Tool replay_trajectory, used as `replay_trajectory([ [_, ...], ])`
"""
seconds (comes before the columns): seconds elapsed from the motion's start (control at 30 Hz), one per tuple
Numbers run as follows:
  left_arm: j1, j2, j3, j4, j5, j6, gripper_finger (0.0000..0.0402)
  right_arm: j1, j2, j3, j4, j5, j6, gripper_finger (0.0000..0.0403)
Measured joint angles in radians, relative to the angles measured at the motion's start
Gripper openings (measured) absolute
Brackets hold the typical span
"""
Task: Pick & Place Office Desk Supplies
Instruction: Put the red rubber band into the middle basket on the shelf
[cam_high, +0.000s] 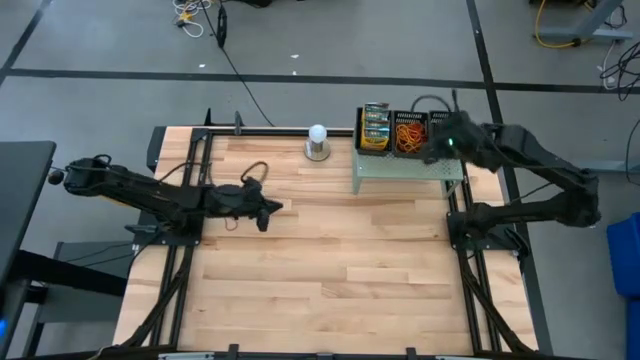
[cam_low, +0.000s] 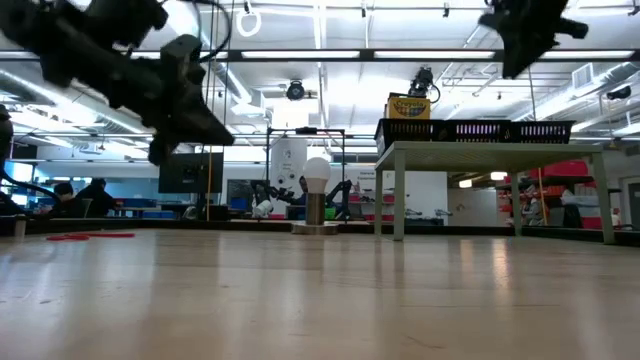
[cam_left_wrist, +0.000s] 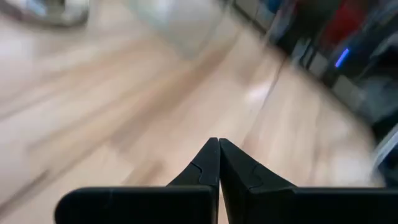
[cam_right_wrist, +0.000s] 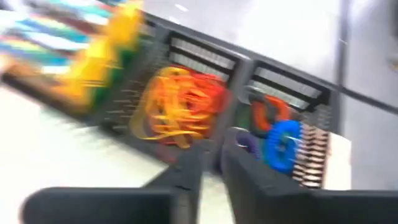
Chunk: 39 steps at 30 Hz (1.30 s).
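Up close in the left wrist view: left gripper (cam_left_wrist: 219, 152), fingers pressed tight together, tips touching, nothing between them, bare wooden desk (cam_left_wrist: 155, 106) blurred beneath. Seen from above, same left gripper (cam_high: 262, 212) hovering over the desk's left half, just beside a thin rubber-band loop (cam_high: 254, 170) lying flat on the wood. Low down across the desk, a red rubber band (cam_low: 88, 236) flat at far left, gripper hanging clear above the surface.

Over to the right gripper (cam_right_wrist: 211, 163): fingers nearly together, only a narrow gap between them, nothing held. Straight ahead of it, a row of black mesh baskets (cam_right_wrist: 205, 59) — one stuffed with orange and yellow rubber bands (cam_right_wrist: 177, 109), the next with blue and purple loops (cam_right_wrist: 280, 140), and yellow-and-green crayon boxes (cam_right_wrist: 102, 59) at the end. From overhead, right gripper (cam_high: 440, 148) poised over the basket end of the pale green mesh riser (cam_high: 405, 168) at the desk's back edge. Crayon boxes (cam_high: 375, 127) and orange bands (cam_high: 408, 133) sitting in baskets on top of the riser. White ball on a metal base (cam_high: 317, 141) just beside the riser, on the desk.
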Motion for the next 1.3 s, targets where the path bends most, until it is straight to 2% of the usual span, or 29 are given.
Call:
replay_trajectory([
  [0.1,-0.033,-0.017,0.145,-0.378,-0.003,0.002,0.0005,0.181,-0.008,0.0,0.036,0.045,0.043,0.0021],
  [0.13,-0.044,-0.02,0.19,-0.492,-0.01,-0.019,0.0005,0.243,-0.006,0.0,0.06,0.061,0.043,0.0011],
  [0.3,-0.103,-0.021,0.345,-0.992,-0.017,-0.282,0.0008,0.481,0.034,0.0,0.192,0.147,0.034,0.0018],
  [0.43,-0.113,-0.022,0.345,-1.197,-0.016,-0.456,0.0028,0.59,0.075,0.0,0.257,0.203,0.01,0.0006],
  [0.5,-0.09,-0.018,0.322,-1.23,-0.015,-0.457,0.0042,0.612,0.093,-0.001,0.272,0.21,0.008,0.0004],
  [0.57,-0.039,-0.003,0.295,-1.215,0.011,-0.391,0.0061,0.618,0.106,-0.001,0.273,0.211,0.003,0.0008],
  [0.9,0.328,0.019,0.183,-1.159,0.189,-0.047,0.0156,0.618,0.11,-0.001,0.302,0.208,-0.041,0.0005],
  [1.03,0.415,0.036,0.135,-1.091,0.238,-0.01,0.0161,0.62,0.111,-0.001,0.313,0.199,-0.041,0.0005],
  [1.3,0.477,0.067,0.095,-1.026,0.189,-0.042,0.0131,0.62,0.113,-0.001,0.339,0.198,-0.044,0.0007],
])
